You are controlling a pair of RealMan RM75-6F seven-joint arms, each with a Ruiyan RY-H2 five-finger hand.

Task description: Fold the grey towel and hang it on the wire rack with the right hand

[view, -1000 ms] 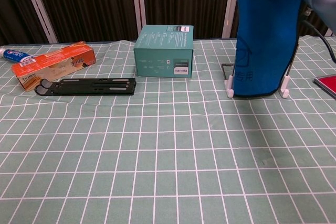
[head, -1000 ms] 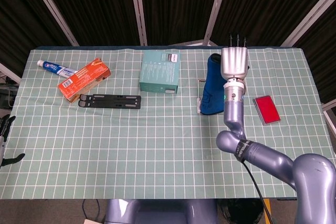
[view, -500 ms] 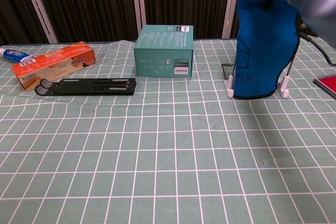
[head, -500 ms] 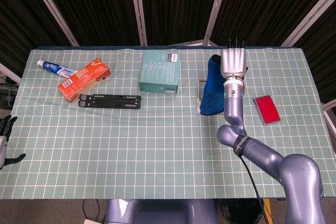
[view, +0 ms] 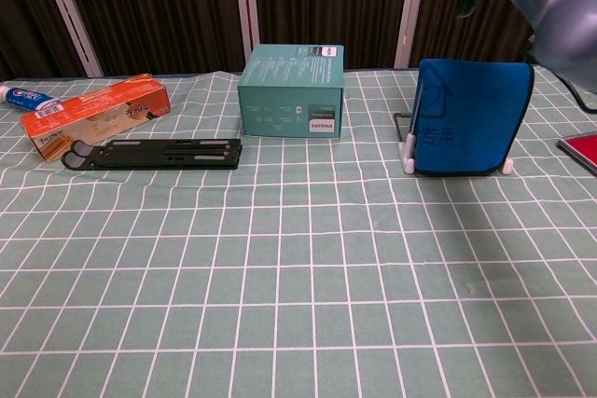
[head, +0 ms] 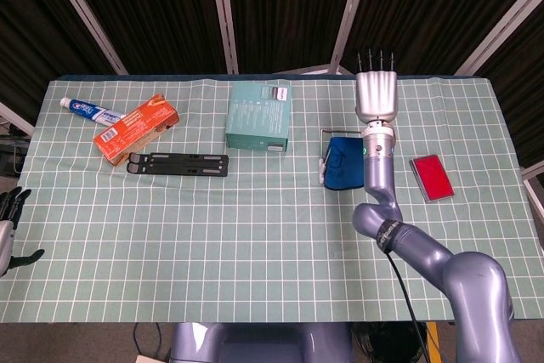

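Blue cloth, the towel [view: 471, 116], hangs folded over the wire rack [view: 407, 144] toward the far right part of the surface [head: 255, 235]; in the chest view it drapes down both sides of the rack, its lower edge close to the rack's white feet. Task text calls it grey, yet it shows plainly blue. Above and just behind it the right robot hand [head: 377, 91] is raised with its fingers [head: 378, 60] stretched out straight and apart, holding nothing and clear of the towel. The left robot hand [head: 10, 210] shows only partly at the near left edge, off the surface; it is open.

Near the right edge lies a flat red object [head: 431, 178]. A teal box [view: 290, 90] stands toward the far middle, left of the rack. Further left a black folding stand [view: 152, 153] lies flat, with an orange carton [view: 96, 115] just behind it and a toothpaste tube [head: 92, 111] near the far left corner.
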